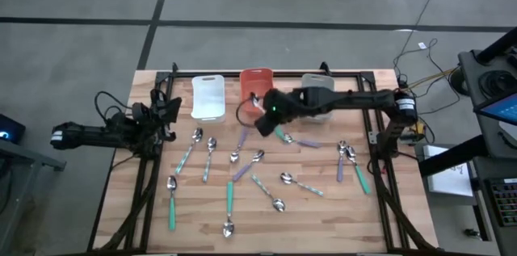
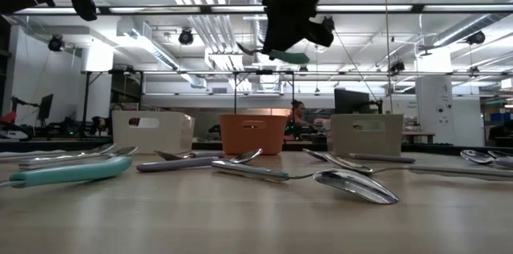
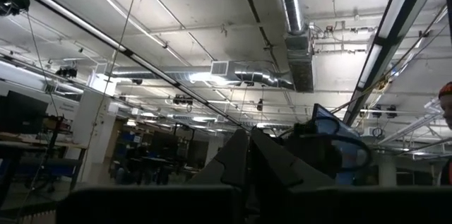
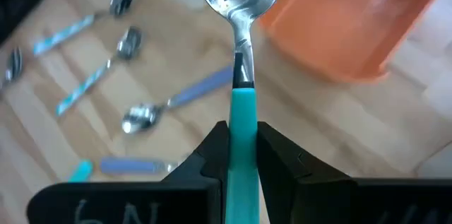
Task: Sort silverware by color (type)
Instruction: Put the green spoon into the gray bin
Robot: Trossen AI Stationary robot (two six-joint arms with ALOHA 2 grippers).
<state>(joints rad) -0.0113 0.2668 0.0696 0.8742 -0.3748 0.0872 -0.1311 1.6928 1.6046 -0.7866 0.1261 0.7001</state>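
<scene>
I see a pale wooden table [image 1: 323, 207] of butcher-block planks on a dark frame, standing on a grey concrete floor. Beyond it, the low view shows a large workshop hall with ceiling pipes, ducts and strip lights.

My right gripper [image 4: 241, 155] hangs above the table, just in front of the orange bin [image 1: 255, 84]. Its jaws pinch a teal-handled spoon [image 4: 241, 75] by the slim handle, the shiny metal bowl pointing away from the wrist toward the orange bin. In the low view the spoon sits high in the air, well clear of the surface.

The other spoons [image 1: 228, 196] lie scattered flat across the middle and near part of the table, some teal, some lavender, some pale blue, none stacked. One lavender-handled spoon [image 1: 305, 140] lies just to the right of the gripper.

Three bins stand in a row along the far edge: a white bin [image 1: 208, 96] on the left, the orange one in the middle, a grey bin [image 1: 317, 88] on the right, partly covered by my right arm.

My left gripper [image 1: 166, 117] waits at the table's left edge, jaws pressed together, holding nothing; its camera looks up at the ceiling.
</scene>
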